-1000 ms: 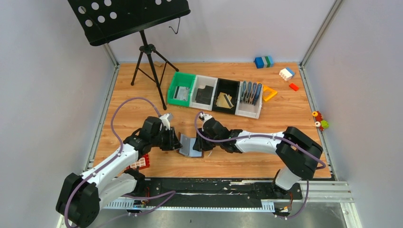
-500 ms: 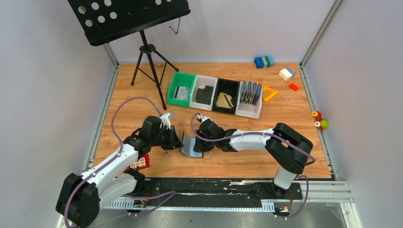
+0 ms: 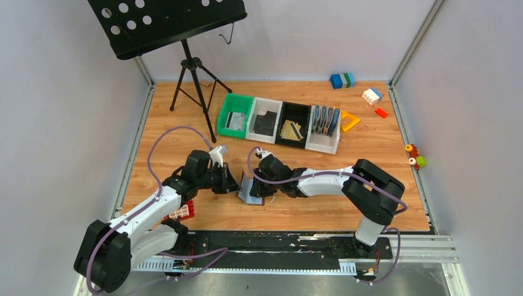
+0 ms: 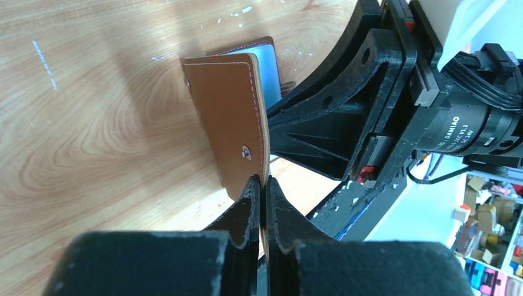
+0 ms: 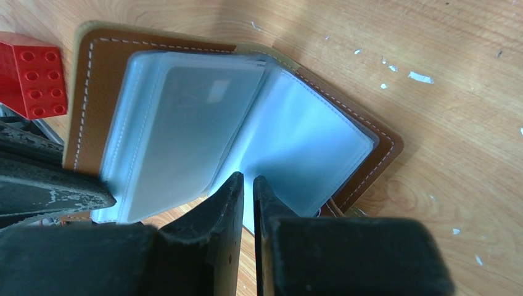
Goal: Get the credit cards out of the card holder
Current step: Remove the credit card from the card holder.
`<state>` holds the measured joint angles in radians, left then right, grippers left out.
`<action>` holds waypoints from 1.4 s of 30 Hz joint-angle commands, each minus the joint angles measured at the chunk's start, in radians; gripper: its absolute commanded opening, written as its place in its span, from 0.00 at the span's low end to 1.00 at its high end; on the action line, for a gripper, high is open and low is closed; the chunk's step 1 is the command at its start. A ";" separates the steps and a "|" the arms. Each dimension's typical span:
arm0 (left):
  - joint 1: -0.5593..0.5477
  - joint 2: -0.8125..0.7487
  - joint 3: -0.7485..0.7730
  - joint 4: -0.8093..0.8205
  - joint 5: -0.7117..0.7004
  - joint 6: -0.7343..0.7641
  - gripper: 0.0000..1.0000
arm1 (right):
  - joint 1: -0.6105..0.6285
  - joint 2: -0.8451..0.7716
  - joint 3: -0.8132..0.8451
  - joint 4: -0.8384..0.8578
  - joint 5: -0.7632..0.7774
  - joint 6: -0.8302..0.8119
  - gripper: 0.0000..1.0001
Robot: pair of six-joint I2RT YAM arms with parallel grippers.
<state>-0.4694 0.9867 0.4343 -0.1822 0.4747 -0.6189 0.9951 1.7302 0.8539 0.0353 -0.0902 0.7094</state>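
Observation:
The brown leather card holder [image 3: 249,190] lies open, one cover lifted, on the wooden table between my two grippers. My left gripper [image 3: 235,185] is shut on the edge of its brown cover [image 4: 228,123], close to the snap stud; the fingertips [image 4: 261,185] pinch the leather. My right gripper [image 3: 259,187] is inside the open holder [image 5: 364,145], its jaws nearly closed at the crease between the grey-blue plastic pockets [image 5: 308,142]. A pale silver-grey card [image 5: 185,123] shows through the left pocket. What the right fingers [image 5: 248,182] pinch is hard to tell; it looks like a pocket leaf.
A red brick [image 3: 184,211] lies by the left arm and shows in the right wrist view [image 5: 31,74]. A row of bins [image 3: 277,123] at the back holds loose cards and blue-handled tools [image 3: 325,120]. A music stand [image 3: 196,86] stands at the back left. Toy blocks [image 3: 372,95] lie at the back right.
The right arm has reached further down into the holder. The left gripper has shifted slightly right, and the holder now lies more folded between them, one cover lifted.

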 commanded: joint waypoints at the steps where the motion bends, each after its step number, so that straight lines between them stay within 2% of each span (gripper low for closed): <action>1: -0.002 0.018 -0.019 0.091 0.070 -0.026 0.04 | -0.019 0.029 -0.037 0.070 -0.024 0.027 0.13; 7: -0.001 0.055 -0.035 0.112 0.069 -0.023 0.01 | -0.039 0.028 -0.090 0.159 -0.079 0.063 0.13; 15: -0.002 0.036 -0.006 0.010 -0.010 0.020 0.00 | -0.089 -0.062 -0.186 0.258 -0.143 0.115 0.17; 21: -0.002 0.009 0.020 -0.069 -0.074 0.044 0.00 | -0.100 -0.158 -0.231 0.245 -0.111 0.127 0.18; 28: -0.002 0.033 -0.001 -0.033 -0.043 0.032 0.01 | -0.104 -0.243 -0.237 0.174 -0.055 0.106 0.22; 30: -0.002 0.043 -0.003 -0.017 -0.029 0.027 0.01 | -0.104 -0.254 -0.236 0.158 -0.044 0.107 0.26; 33: -0.002 0.045 -0.001 -0.010 -0.022 0.021 0.03 | -0.104 -0.281 -0.231 0.119 -0.008 0.100 0.40; 38: -0.002 0.037 0.004 -0.008 -0.017 0.015 0.04 | -0.104 -0.369 -0.230 0.049 0.056 0.083 0.51; 42: -0.002 0.036 0.006 -0.009 -0.015 0.014 0.04 | -0.102 -0.425 -0.225 0.021 0.066 0.063 0.54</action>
<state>-0.4694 1.0283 0.4202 -0.1997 0.4454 -0.6041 0.8940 1.3720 0.6178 0.0895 -0.0708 0.8051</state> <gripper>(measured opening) 0.046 0.529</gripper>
